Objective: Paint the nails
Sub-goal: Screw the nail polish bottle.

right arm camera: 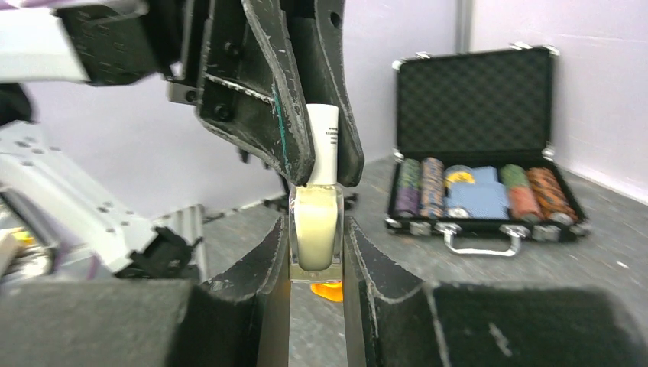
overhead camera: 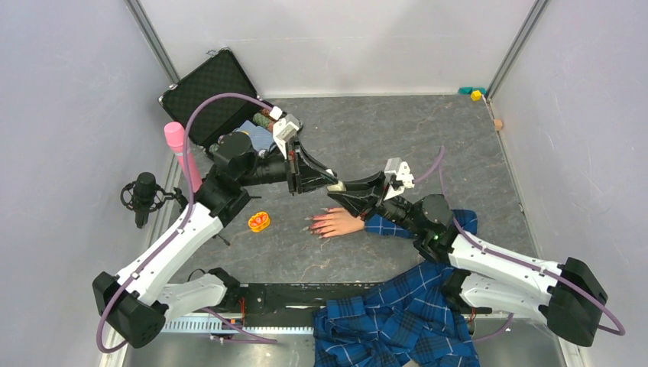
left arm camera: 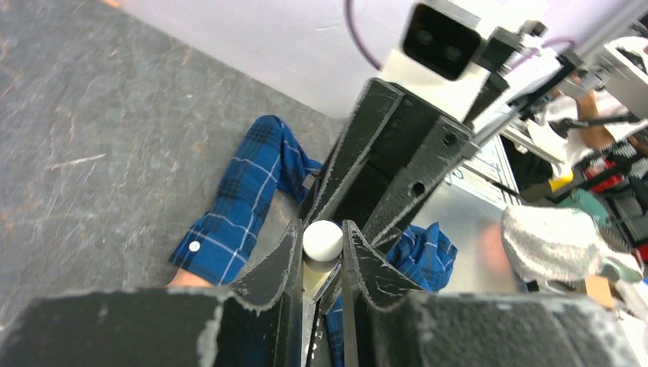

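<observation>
2 holds on 1 nail-polish bottle [right arm camera: 316, 246]: right gripper [right arm camera: 317, 225] clamps the glass, left gripper [left arm camera: 321, 229] the white cap [left arm camera: 322, 241]; twisting it off likely follows.

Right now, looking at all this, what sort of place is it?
Probably a robot test booth: plain pale walls box in a grey stone-look table, two white-and-black arms are bolted to it, and props lie about: a flesh-coloured mannequin hand and an open black chip case.
</observation>
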You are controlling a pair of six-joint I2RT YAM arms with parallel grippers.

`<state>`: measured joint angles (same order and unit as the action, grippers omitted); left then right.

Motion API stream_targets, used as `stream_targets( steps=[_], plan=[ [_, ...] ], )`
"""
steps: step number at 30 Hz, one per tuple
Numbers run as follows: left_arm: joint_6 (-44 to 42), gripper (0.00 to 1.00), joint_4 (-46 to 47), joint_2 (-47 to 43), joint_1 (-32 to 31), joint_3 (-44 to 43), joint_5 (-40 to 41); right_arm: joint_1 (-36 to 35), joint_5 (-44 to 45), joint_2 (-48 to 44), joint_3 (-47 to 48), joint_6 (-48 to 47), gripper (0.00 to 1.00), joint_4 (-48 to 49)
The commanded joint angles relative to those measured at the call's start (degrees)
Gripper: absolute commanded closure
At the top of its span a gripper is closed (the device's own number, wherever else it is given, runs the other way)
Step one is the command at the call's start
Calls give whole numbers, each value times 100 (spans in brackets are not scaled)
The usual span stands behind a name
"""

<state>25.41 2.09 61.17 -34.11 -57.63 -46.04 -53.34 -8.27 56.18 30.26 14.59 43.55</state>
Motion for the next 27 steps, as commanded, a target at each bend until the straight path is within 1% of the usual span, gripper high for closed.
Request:
stream_targets(
  steps=[1,6,10,17,26,27],
  plan=[
    [11,98,301,-216,-241,23,-1496,172,-1171,-15,50,692,100,1244],
    [-178,98,301,-386,-285,49,-1757,250,-1668,42,67,1197,100,1696],
    [-296,98,292,-517,-304,93,-1806,283,-2002,148,107,1512,100,1976],
    [-331,98,292,-572,-325,102,-1867,350,-2451,486,162,2197,100,2776],
    [-387,98,262,-663,-342,120,-1925,355,-2659,635,217,2357,100,3034],
    [-420,95,215,-667,-347,107,-1859,360,-2683,635,217,2320,100,3022]
  ],
)
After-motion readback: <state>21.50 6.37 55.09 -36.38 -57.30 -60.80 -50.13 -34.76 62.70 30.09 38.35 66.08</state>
